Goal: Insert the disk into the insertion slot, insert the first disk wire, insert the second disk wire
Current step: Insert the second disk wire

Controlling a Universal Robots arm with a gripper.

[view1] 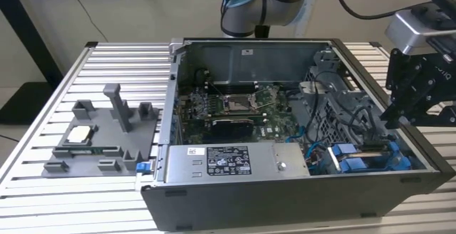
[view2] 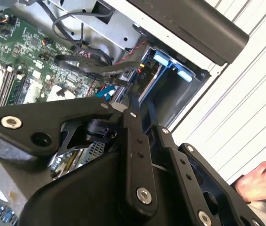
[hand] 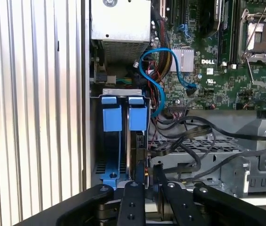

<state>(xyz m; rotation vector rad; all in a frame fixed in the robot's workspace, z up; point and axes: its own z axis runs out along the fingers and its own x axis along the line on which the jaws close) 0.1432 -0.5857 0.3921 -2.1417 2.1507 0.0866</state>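
Note:
The disk (hand: pixel 136 141) stands on edge in the insertion slot (hand: pixel 105 162) at the case's corner, its blue carrier tabs (hand: pixel 137 117) showing on top. In the exterior view the blue carriers (view1: pixel 360 160) sit at the front right of the open case. My gripper (hand: pixel 148 182) hangs just over the bay, its black fingers (hand: pixel 132 197) drawn close together with nothing between them, beside the disk. The second wrist view shows the gripper (view2: pixel 130 107) pinched together above the bay. My gripper (view1: pixel 407 108) is at the case's right wall.
The open computer case (view1: pixel 299 202) lies on a slatted metal table (view1: pixel 78 191), with motherboard (view1: pixel 235 106), power supply (view1: pixel 228 162) and loose black and blue cables (hand: pixel 154 75) by the bay. A grey fixture (view1: pixel 100 138) stands at the exterior view's left. A person's hand (view2: pixel 264 181) rests outside the case.

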